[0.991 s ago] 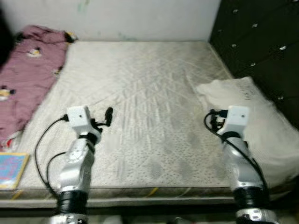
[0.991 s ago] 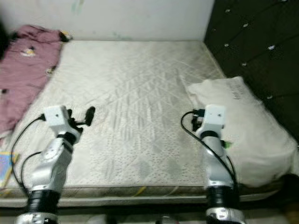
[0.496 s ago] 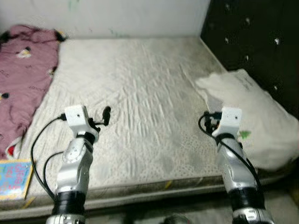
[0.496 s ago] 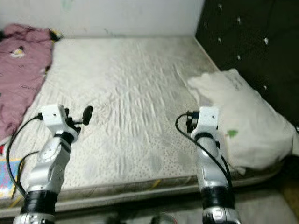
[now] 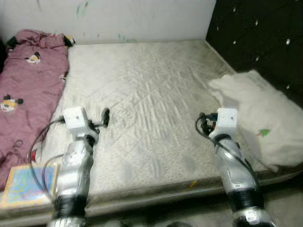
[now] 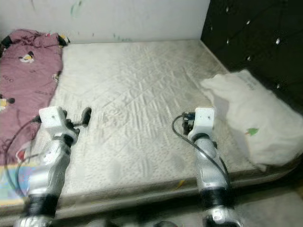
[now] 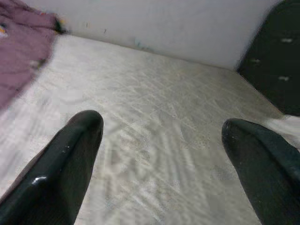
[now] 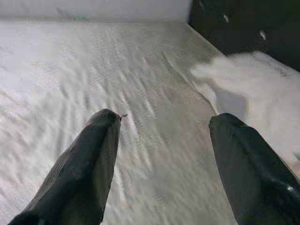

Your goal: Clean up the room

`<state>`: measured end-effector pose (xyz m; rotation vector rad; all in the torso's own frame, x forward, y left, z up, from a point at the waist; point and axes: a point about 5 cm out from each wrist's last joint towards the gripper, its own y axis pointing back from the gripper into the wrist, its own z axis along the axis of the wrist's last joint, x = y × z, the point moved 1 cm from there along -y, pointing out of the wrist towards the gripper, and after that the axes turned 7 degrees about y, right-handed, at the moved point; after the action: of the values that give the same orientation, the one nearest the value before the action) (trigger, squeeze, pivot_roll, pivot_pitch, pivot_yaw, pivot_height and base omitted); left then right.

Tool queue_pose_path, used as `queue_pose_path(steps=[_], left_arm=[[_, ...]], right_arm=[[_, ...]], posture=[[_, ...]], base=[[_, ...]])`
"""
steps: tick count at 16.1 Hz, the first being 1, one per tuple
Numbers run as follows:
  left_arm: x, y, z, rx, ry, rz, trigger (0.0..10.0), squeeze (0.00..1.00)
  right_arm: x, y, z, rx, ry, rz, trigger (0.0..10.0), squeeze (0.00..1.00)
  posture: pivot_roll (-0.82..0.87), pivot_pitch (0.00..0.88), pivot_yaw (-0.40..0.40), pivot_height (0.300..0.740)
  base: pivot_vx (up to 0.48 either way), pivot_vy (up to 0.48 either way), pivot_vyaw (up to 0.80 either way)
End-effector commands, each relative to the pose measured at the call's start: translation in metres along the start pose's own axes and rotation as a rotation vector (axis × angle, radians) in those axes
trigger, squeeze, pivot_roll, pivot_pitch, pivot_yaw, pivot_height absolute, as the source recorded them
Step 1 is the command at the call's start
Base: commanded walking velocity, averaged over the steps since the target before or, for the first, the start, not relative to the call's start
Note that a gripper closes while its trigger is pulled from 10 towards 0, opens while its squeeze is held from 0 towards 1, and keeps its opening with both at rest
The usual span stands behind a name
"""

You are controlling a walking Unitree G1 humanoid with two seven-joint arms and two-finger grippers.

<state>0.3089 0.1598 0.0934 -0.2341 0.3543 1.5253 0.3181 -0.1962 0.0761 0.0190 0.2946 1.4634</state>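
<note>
Bed: you stand at the foot edge of a bare mattress with a pale quilted diamond pattern [image 5: 142, 94]; a white wall runs along its far side and a dark tufted headboard [image 5: 255, 38] along its right edge.
Left gripper: your left gripper [image 7: 161, 140] is held above the mattress near the front left corner. Its two black fingers [image 7: 70, 154] stand wide apart and nothing is between them.
Right gripper: your right gripper [image 8: 161, 140] is held above the mattress near the front right part, just beside the pillow. Its fingers [image 8: 89, 159] are also spread wide, with nothing between them.
Pillow: a white soft pillow with a small green mark [image 5: 258, 118] lies along the right edge of the mattress, near the headboard. It reaches down to the front right corner.
Blanket: a crumpled pink blanket with cartoon mouse prints [image 5: 26, 90] lies along the left edge, from the far left corner toward the front. It is well apart from both grippers.
Book: a flat colourful book with a blue cover and yellow border [image 5: 23, 184] lies at the front left corner, just beside the near end of the blanket. You cannot tell from these views if it rests on the mattress or lower.
</note>
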Motion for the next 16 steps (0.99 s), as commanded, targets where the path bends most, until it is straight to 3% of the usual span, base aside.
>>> queue_pose_path(steps=[1, 13, 16], left_arm=[[0.009, 0.002, 0.004, -0.007, -0.017, 0.032, 10.0, 0.00], [0.007, 0.001, 0.006, -0.005, -0.051, 0.021, 10.0, 0.00], [0.007, 0.001, 0.005, 0.001, -0.046, 0.030, 10.0, 0.00]], right_arm=[[0.006, -0.002, 0.007, -0.022, -0.004, 0.016, 10.0, 0.00], [0.016, 0.001, 0.007, -0.051, -0.001, 0.063, 10.0, 0.00], [0.018, 0.000, 0.009, -0.058, 0.000, 0.078, 10.0, 0.00]], posture=[[0.02, 0.000, -0.022, 0.740], [0.01, 0.000, 0.008, 0.740], [0.01, 0.000, 0.003, 0.740]], base=[[0.000, 0.480, 0.00], [0.000, 0.473, 0.00], [0.000, 0.472, 0.80]])
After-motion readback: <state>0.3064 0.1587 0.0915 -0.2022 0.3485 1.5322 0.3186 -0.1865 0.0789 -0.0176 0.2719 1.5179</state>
